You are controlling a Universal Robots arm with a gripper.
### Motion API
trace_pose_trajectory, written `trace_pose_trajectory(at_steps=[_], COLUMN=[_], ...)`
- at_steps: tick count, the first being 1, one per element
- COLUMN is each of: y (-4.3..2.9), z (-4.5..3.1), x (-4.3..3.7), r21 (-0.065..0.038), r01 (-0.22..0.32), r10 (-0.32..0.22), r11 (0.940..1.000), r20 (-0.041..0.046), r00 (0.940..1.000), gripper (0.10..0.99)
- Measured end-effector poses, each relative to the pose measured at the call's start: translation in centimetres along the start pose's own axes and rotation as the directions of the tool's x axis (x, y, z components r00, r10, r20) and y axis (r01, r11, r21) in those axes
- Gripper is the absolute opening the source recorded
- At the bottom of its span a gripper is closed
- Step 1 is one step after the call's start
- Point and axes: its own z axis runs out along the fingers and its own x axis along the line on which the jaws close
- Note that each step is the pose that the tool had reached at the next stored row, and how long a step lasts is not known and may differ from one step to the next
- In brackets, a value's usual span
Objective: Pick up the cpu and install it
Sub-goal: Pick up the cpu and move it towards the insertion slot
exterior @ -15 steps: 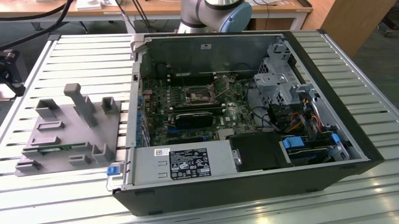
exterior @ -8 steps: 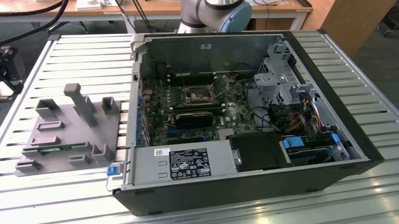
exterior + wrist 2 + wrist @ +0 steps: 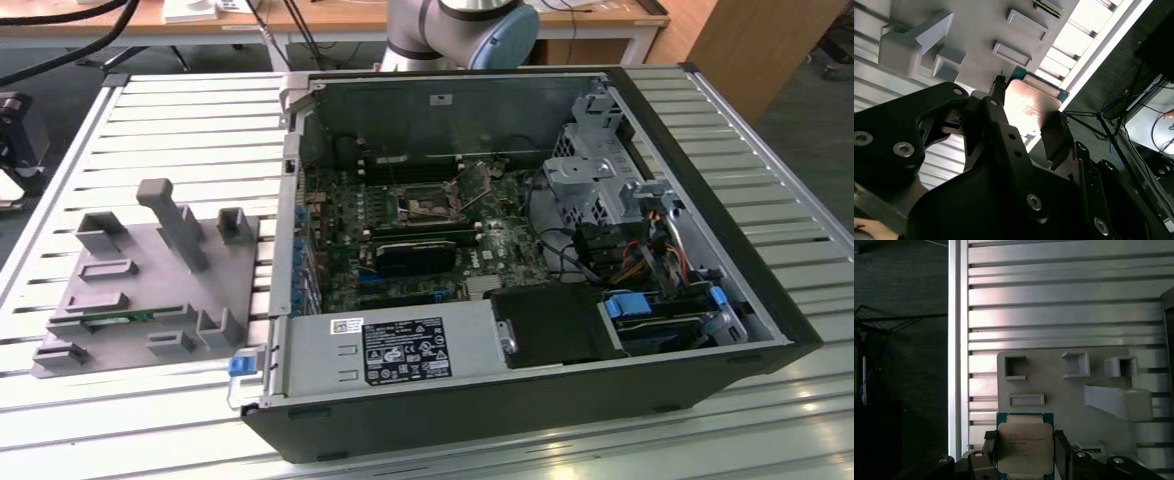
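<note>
Between the end effector's fingers sits the cpu, pinched by opposite edges, probably to spare its faces. Just beyond it lies the grey holder, pocketed to locate parts, on the slatted bench. Farther off stands the open computer case.

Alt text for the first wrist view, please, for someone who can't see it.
The hand grips the cpu by two opposite edges, silvery top plate facing the camera. Behind it lies a grey fixture tray with raised pockets, on a slatted metal table.
</note>
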Motion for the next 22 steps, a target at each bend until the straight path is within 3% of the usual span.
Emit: trace_pose_trajectory(at_steps=[22], y=[0.35], z=[-2.27], x=[0.14], r21=[0.000], r01=[-0.002], r10=[0.002], r11=[1.0000], r20=[0.0001], r00=[1.0000], gripper=[0.541])
